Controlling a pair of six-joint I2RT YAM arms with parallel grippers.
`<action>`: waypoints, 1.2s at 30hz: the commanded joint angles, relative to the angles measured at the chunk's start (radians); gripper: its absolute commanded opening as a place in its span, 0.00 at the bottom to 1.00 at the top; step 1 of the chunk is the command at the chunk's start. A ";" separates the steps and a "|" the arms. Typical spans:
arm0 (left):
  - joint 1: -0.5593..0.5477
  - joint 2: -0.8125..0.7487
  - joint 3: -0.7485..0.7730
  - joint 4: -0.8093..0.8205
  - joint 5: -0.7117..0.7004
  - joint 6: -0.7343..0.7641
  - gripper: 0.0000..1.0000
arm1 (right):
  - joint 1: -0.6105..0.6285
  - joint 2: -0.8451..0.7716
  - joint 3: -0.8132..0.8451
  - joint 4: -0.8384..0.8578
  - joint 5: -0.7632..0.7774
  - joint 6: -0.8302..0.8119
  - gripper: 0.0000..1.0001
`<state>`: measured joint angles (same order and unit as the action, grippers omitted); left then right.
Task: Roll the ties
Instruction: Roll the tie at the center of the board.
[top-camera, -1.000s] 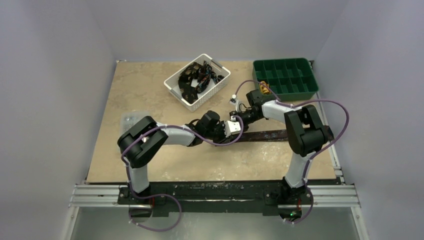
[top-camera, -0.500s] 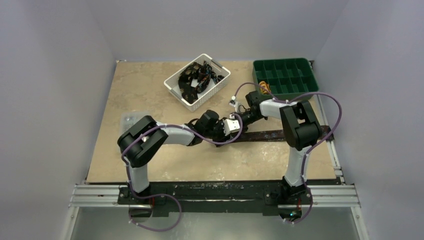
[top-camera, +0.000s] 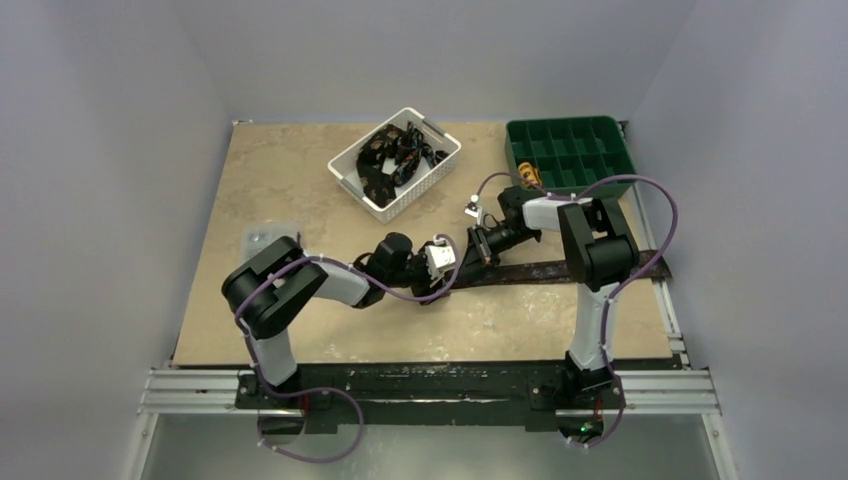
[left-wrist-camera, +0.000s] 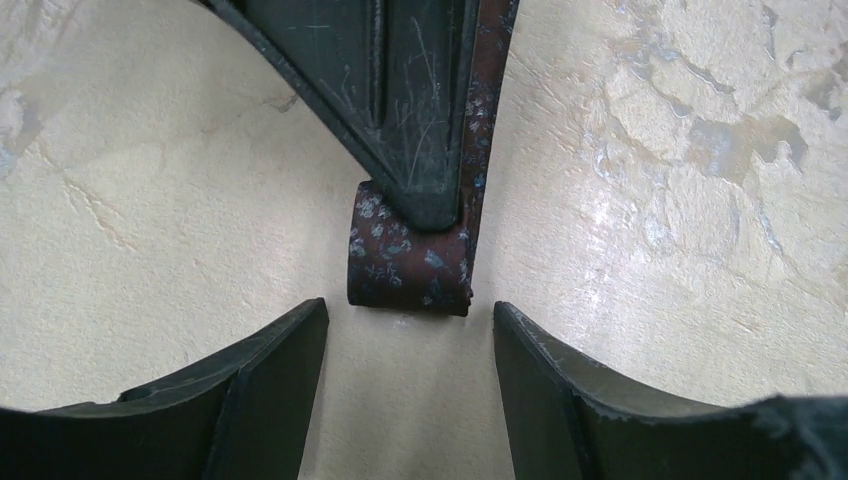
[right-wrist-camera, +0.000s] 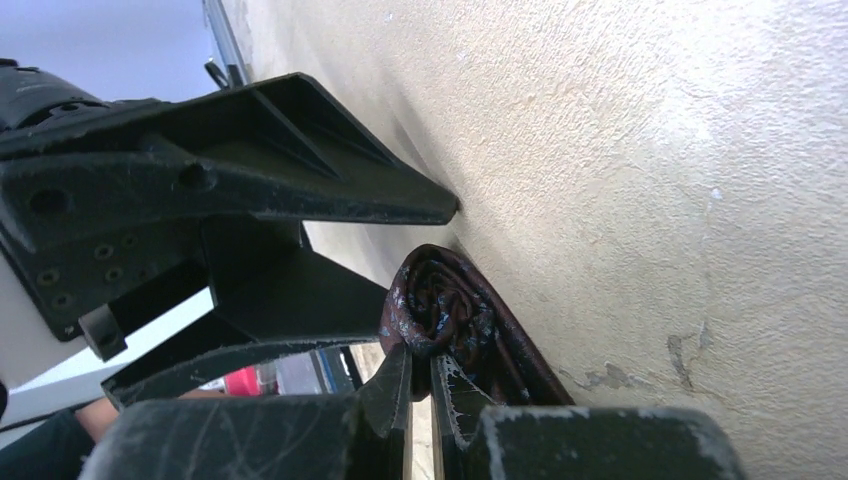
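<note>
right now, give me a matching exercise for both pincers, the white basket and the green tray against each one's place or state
1 left pincer
2 right pincer
3 white plastic basket
4 green plastic compartment tray

a shut on the rolled end of the dark patterned necktie
b far right corner of the beige table
c open, just short of the roll
d holds a heap of dark ties

Pairs: 1-c, 2-a, 3-d, 4-b

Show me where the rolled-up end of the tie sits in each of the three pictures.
Top external: the tie roll is mid-table, where the two grippers meet; it looks tiny there.
Left wrist: centre, just above the open left gripper.
Right wrist: low centre, pinched.
Shared landmark: the right gripper, at the roll in every view.
</note>
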<state>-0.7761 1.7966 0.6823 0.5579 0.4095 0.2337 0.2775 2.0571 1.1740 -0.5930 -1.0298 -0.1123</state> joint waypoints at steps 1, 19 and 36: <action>0.016 0.030 -0.066 0.088 0.048 -0.045 0.62 | -0.011 0.070 -0.030 -0.007 0.203 -0.097 0.00; -0.012 0.204 -0.026 0.334 0.051 -0.157 0.43 | -0.045 0.162 0.025 -0.078 0.208 -0.154 0.00; -0.014 0.063 -0.038 0.133 0.023 -0.083 0.56 | -0.045 -0.002 0.075 -0.167 0.196 -0.142 0.00</action>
<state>-0.7979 1.8877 0.6567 0.8047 0.4408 0.1406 0.2584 2.0598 1.2491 -0.7551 -0.9688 -0.1890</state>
